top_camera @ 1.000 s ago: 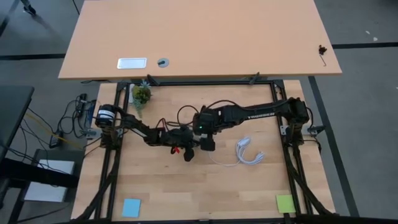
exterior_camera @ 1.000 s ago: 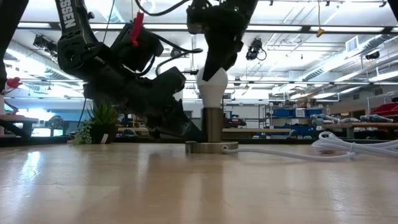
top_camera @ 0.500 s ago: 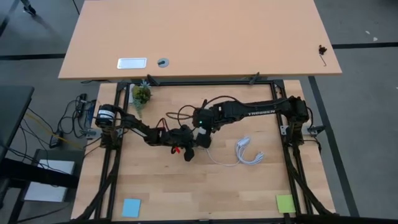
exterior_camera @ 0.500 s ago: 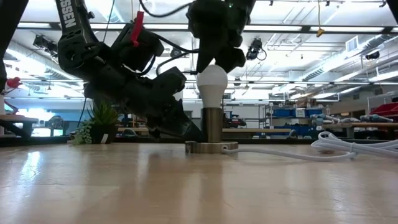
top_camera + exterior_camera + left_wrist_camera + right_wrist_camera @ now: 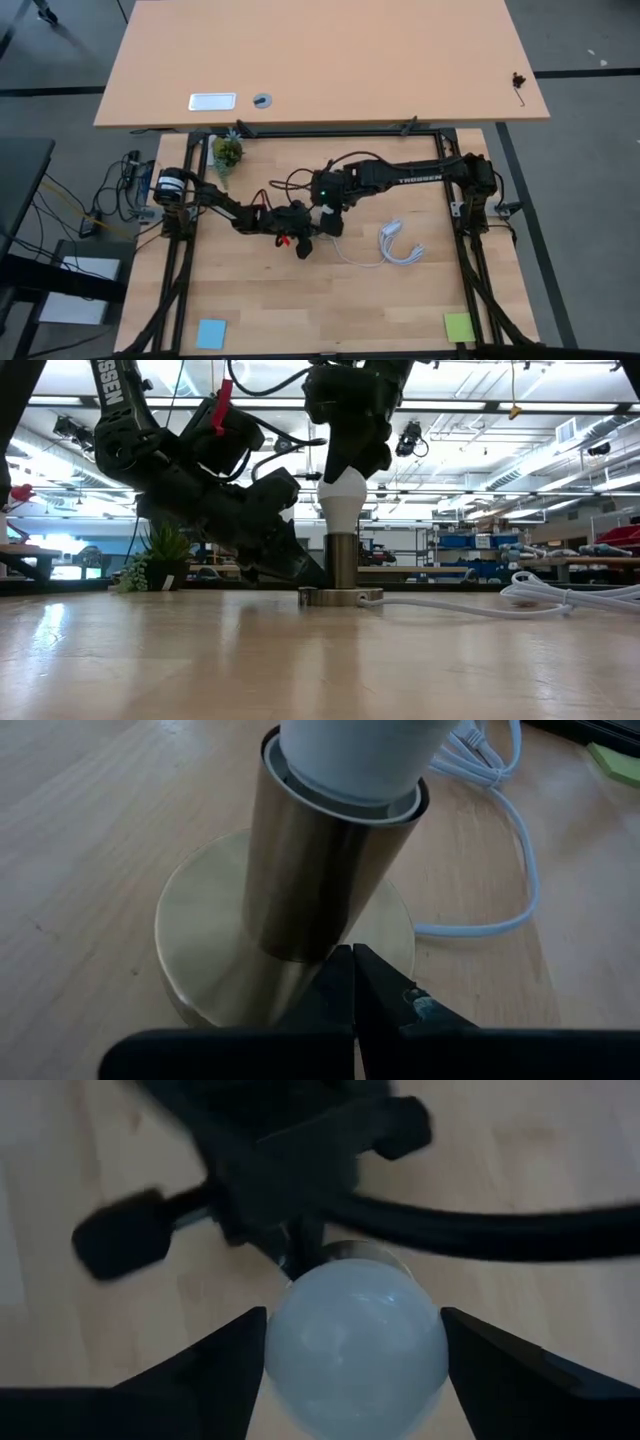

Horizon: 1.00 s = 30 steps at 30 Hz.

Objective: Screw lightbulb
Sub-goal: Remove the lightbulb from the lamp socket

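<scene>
Right wrist view: right gripper (image 5: 355, 1345) fingers flank the lightbulb (image 5: 355, 1338); contact unclear. Low view: bulb seated in socket (image 5: 342, 565), frame centre. Left gripper (image 5: 352, 982) pressed together at socket base.

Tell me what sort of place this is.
Probably a robotics lab in a big industrial hall: ceiling strip lights, storage shelving behind, and a framed wooden workbench carrying two arms.
</scene>
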### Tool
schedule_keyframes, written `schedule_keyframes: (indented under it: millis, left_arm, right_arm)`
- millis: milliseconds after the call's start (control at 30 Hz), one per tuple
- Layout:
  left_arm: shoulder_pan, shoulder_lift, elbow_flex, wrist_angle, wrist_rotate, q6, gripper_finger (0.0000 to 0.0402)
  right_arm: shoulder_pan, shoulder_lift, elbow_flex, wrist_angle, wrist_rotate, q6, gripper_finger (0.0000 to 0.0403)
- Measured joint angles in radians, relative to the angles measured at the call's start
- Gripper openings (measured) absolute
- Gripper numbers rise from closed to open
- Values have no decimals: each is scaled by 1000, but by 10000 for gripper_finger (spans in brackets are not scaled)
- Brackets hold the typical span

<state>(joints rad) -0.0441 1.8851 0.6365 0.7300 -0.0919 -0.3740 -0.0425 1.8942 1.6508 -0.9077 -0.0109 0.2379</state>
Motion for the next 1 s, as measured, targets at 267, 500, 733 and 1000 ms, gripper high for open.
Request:
schedule_keyframes:
  millis: [267,500,733,1000]
  left_arm:
    - [0,0,0,0,8,1,0]
    - [1,0,0,0,15,8,0]
    - [8,0,-1,1,30,8,0]
    - [7,0,-1,-3,33,7,0]
  right_arm:
    - [-1,0,0,-9,-72,-525,288]
    - [1,-1,-1,-28,-31,-701,290]
    - [14,-50,-7,-32,22,-574,310]
    - [20,-80,47,-23,74,-161,329]
